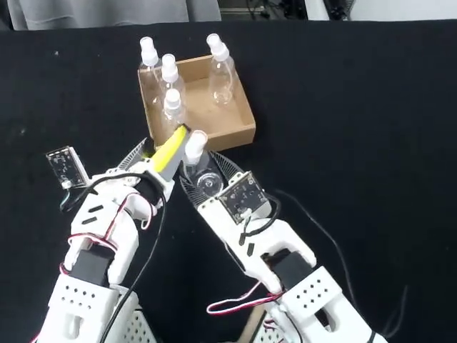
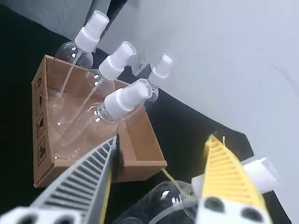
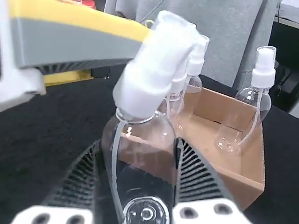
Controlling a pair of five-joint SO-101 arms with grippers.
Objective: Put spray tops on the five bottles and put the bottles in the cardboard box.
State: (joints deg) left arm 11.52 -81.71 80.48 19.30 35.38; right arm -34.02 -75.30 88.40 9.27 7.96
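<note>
A clear bottle [image 1: 202, 174] is held tilted above the table, just in front of the cardboard box [image 1: 239, 132], with my right gripper [image 1: 202, 171] shut on its body [image 3: 140, 154]. Its white spray top [image 1: 194, 143] sits on the neck [image 3: 152, 74]. My left gripper [image 1: 161, 143] is open; its yellow finger [image 1: 171, 153] lies against the side of that spray top, which is outside the jaws [image 2: 261, 172]. Several clear bottles with white spray tops [image 1: 171, 78] stand inside the box, most along one side [image 2: 117, 100] and one apart [image 1: 220, 68].
The box [image 2: 140, 165] sits at the back middle of the black table [image 1: 357, 143]. Both arms crowd the front centre, with red and black cables [image 1: 235, 304] trailing by their bases. A grey cloth [image 1: 114, 11] hangs behind the table.
</note>
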